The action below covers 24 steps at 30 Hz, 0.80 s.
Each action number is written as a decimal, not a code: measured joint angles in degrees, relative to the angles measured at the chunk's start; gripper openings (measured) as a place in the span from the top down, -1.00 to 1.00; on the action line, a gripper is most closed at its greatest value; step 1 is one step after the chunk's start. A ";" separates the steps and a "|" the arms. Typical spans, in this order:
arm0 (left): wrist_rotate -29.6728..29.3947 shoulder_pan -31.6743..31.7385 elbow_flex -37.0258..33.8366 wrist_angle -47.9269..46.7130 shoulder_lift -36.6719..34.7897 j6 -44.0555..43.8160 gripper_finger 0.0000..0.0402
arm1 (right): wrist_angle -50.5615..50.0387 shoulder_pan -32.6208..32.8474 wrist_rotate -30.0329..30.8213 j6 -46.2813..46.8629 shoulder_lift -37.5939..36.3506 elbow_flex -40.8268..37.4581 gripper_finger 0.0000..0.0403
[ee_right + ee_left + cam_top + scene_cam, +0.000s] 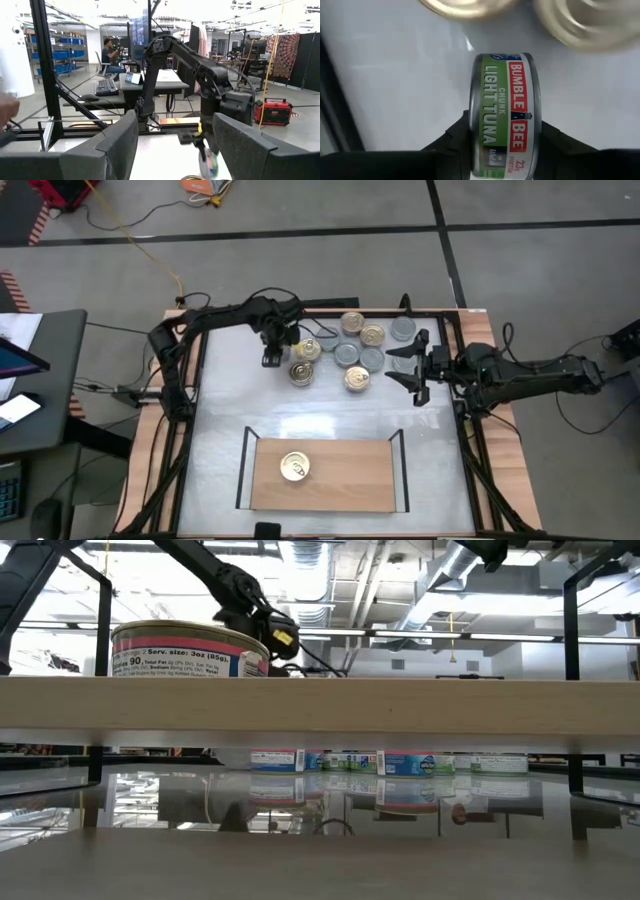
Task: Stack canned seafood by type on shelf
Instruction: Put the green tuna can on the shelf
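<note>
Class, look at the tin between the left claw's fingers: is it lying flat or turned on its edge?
On its edge. In the left wrist view the tin shows its label band between the left claw fingers, above the white table.

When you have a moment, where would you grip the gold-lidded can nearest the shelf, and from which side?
Take the can by its round side wall, coming straight down with a finger on either side. It lies flat, lid up, so only the low wall offers parallel faces. The right gripper stands open beside it; its shelf side looks free.

High view straight down over whole table; low view level, close behind shelf (320,705); wrist views forward, left one close on table. High and low share shelf.
</note>
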 joint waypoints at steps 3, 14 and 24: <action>1.80 -0.04 3.64 -4.68 -1.70 -0.77 0.37 | -0.12 0.00 0.00 0.02 0.00 0.00 -0.40; 34.84 -7.88 10.97 -4.87 -6.67 -15.83 0.37 | -6.38 0.00 0.04 -0.96 -2.99 0.00 -0.40; 34.95 -23.19 6.49 8.59 -6.58 -23.17 0.37 | -8.88 5.69 0.05 -0.34 -15.23 -2.64 -0.40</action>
